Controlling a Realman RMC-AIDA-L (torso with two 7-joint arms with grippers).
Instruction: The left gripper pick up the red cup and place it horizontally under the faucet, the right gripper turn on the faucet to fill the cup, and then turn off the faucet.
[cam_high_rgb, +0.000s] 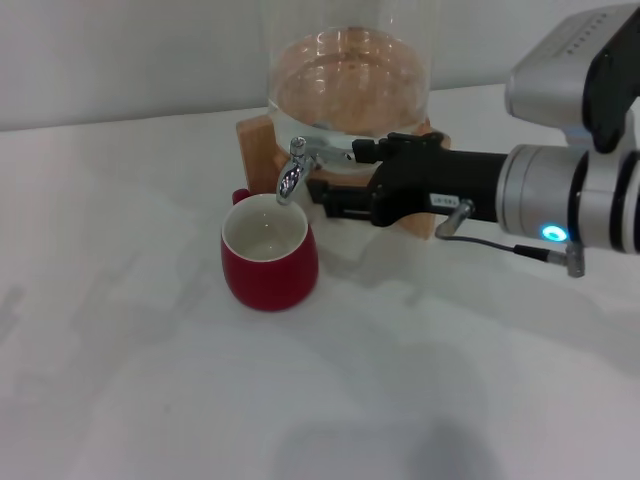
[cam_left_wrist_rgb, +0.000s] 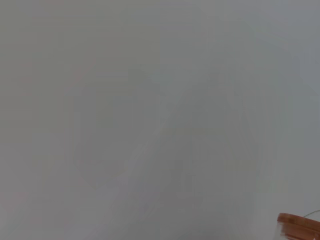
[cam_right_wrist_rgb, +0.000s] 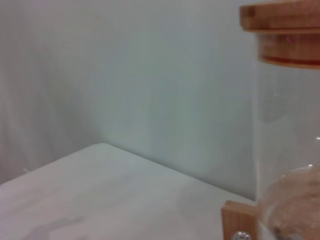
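Observation:
The red cup (cam_high_rgb: 270, 275) stands upright on the white table, its white inside open to the top, directly below the spout of the chrome faucet (cam_high_rgb: 293, 170). Its small handle points toward the back left. My right gripper (cam_high_rgb: 340, 178) reaches in from the right at faucet height. Its two black fingers are apart, the upper one against the end of the faucet's lever and the lower one below it. I see no water stream. The left gripper is out of view.
The faucet is mounted on a large glass jar (cam_high_rgb: 345, 80) holding pale liquid, on a wooden stand (cam_high_rgb: 255, 140). The right wrist view shows the jar (cam_right_wrist_rgb: 290, 150) and its wooden lid (cam_right_wrist_rgb: 282, 17). The left wrist view shows a lid corner (cam_left_wrist_rgb: 300, 225).

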